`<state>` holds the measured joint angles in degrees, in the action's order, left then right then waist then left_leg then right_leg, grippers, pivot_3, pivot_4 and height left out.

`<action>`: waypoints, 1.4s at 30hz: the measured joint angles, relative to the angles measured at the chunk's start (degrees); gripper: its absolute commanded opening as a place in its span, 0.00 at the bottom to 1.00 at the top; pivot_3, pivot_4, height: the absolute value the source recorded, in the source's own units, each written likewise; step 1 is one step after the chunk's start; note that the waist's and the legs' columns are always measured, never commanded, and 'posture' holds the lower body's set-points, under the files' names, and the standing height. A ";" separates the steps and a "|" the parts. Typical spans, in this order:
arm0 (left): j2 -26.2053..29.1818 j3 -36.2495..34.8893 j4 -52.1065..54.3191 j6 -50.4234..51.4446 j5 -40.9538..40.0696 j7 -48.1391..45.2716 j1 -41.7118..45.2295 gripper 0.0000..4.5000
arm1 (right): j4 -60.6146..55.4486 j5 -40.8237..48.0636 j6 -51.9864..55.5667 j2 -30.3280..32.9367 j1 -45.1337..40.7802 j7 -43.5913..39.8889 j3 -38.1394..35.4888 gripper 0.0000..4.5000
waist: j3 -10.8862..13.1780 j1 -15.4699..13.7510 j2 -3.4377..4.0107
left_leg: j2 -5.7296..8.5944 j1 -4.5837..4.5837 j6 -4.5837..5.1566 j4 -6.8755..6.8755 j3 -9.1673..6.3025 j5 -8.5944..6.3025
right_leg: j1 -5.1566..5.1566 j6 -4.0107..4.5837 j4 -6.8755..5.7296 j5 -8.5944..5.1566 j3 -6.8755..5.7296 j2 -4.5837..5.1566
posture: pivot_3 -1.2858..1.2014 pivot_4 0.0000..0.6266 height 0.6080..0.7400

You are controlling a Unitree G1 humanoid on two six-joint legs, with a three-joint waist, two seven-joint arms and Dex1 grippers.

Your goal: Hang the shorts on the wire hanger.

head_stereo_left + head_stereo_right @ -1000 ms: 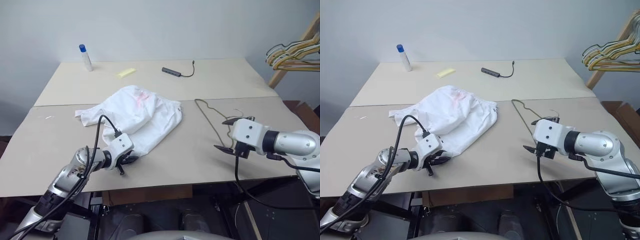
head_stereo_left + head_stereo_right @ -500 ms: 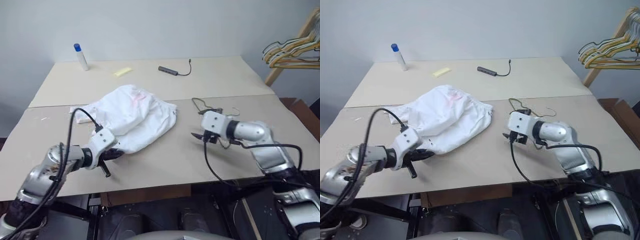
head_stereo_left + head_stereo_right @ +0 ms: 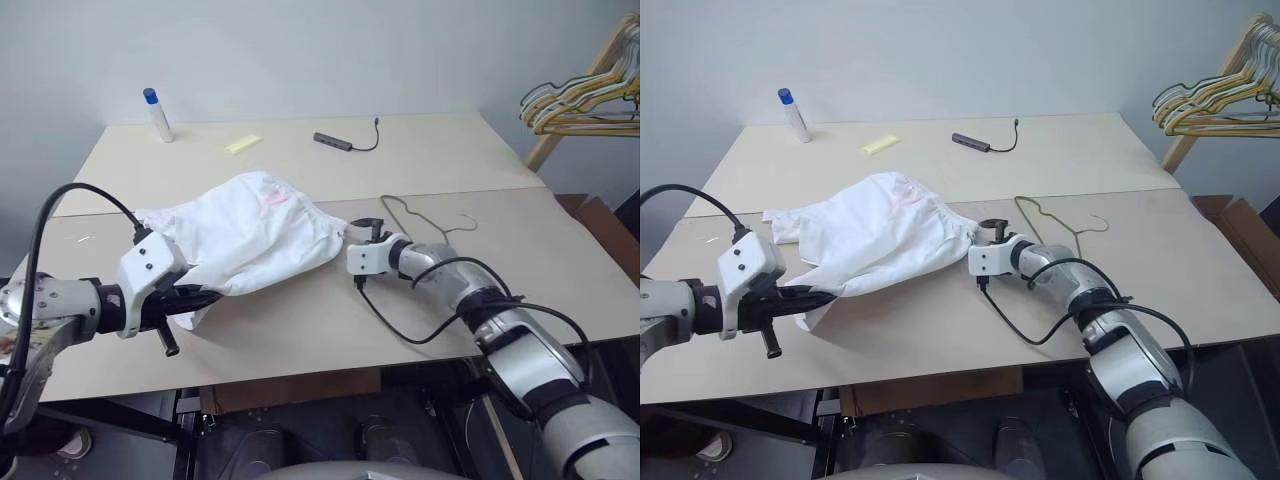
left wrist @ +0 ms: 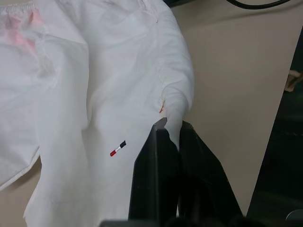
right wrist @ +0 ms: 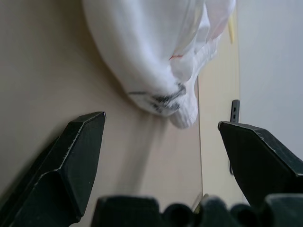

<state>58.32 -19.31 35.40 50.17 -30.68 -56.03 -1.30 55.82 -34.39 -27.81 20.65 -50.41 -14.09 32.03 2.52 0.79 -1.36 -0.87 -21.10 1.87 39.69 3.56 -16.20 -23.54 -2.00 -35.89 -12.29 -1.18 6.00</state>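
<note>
Left gripper [image 4: 173, 130] fingers pinching a hem fold of the white cloth shorts [image 3: 245, 240], which are lying bunched mid-table. Right gripper [image 3: 358, 236] fingers spread wide, pointing at the waistband edge. Thin grey-olive wire hanger [image 3: 415, 215] is lying flat just beyond it, untouched. Hanging not yet begun.

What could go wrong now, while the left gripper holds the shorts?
1. The left gripper pinches only a small fold near the hem of the shorts, so the cloth may slip out if pulled.
2. The open right gripper is close to the other end of the shorts; it may push the cloth instead of catching it.
3. The hanger lies flat just behind the right arm, which could knock it.
</note>
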 measured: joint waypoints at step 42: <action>1.71 24.59 -23.10 -27.73 23.85 5.26 13.91 0.00 | -45.66 2.14 20.29 19.39 21.66 -20.41 -6.62 0.01 | -0.02 0.26 -0.02 | -0.16 -0.39 -0.17 -0.69 0.32 0.13 | -0.80 0.18 0.09 0.06 0.34 -0.26 | 0.54 0.00 1.00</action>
<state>60.03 5.28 12.30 22.45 -6.83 -50.77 12.61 10.16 -32.25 -7.52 40.05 -28.76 -34.50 25.41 2.51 1.05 -1.38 -1.03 -21.49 1.70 39.00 3.87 -16.07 -24.34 -1.82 -35.80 -12.23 -0.83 5.74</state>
